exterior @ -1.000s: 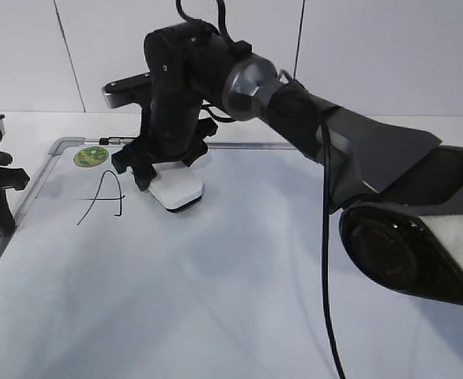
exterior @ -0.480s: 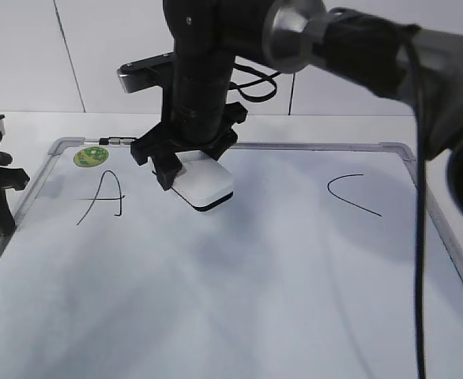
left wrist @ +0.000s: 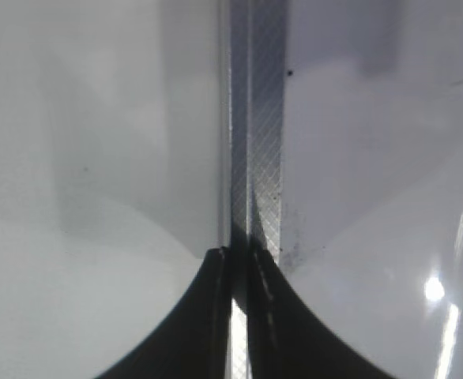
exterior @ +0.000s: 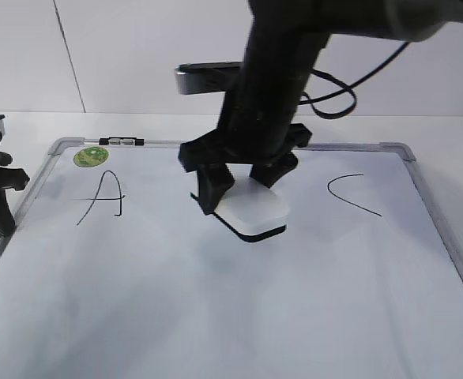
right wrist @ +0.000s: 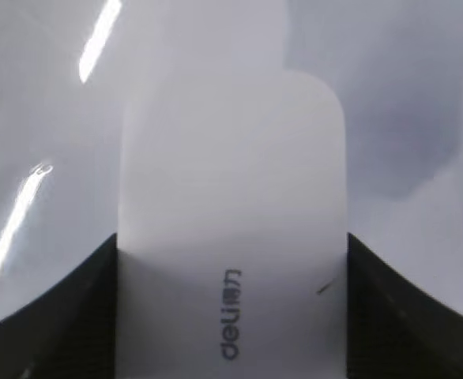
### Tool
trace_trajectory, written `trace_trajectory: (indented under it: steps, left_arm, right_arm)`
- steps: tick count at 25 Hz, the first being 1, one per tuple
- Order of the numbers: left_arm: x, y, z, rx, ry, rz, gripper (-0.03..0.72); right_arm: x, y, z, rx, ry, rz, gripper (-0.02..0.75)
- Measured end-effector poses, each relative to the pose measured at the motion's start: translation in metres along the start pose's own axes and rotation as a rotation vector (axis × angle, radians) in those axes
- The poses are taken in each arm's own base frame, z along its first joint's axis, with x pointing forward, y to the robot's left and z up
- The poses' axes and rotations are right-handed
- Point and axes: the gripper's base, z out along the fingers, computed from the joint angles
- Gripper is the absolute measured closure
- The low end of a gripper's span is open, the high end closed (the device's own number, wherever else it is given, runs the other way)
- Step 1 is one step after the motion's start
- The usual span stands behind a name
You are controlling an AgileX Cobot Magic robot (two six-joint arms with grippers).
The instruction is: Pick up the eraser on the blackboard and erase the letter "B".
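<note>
**Eraser in my right grip, mid-board between A and C**

My right gripper (exterior: 243, 185) comes down from above and clamps the eraser (exterior: 253, 212) by its two long sides. In the exterior view my dark fingers (exterior: 214, 188) stand on either side of the white block. In my right wrist view the eraser (right wrist: 231, 237) fills the space between them, grey lettering running along its top, with my finger pads dark at the lower left and lower right edges. The jaws are closed just to the width of the block, tight against it.

The eraser is held in the air above the board (exterior: 216, 316), about midway across it and a little toward the far edge. Its dark underside shows as a thin line along the near edge, and it does not touch the surface. It is tilted slightly askew to the frame. The "A" (exterior: 103, 197) is well to the left of it, below the green sticker (exterior: 91, 155), and the "C" (exterior: 353, 194) is to its right. I see no "B" on the bare surface between them.

My left gripper (left wrist: 239, 316) rests at the left edge of the board, its two black fingertips pressed nearly together with only a sliver between them, holding nothing. It points along the silver frame (left wrist: 255, 142).
</note>
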Motion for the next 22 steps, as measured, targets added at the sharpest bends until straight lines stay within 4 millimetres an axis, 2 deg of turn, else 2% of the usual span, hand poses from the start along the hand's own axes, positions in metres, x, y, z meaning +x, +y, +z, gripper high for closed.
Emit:
trace_trajectory:
  steps: [5,9,16,22]
  left_arm:
    - [0.0,0.0,0.0,0.0,0.002,0.0,0.674]
    - [0.0,0.0,0.0,0.001,0.004,0.0,0.674]
    - [0.0,0.0,0.0,0.001,0.004,0.0,0.674]
    - [0.0,0.0,0.0,0.001,0.004,0.0,0.674]
  right_arm:
    - [0.033,-0.039,-0.021,-0.001,-0.087,0.154,0.196]
    - [0.067,-0.07,-0.033,0.024,-0.159,0.285,0.196]
    - [0.122,-0.114,-0.027,0.1,-0.176,0.431,0.196]
    - [0.141,-0.154,-0.024,0.176,-0.214,0.525,0.196]
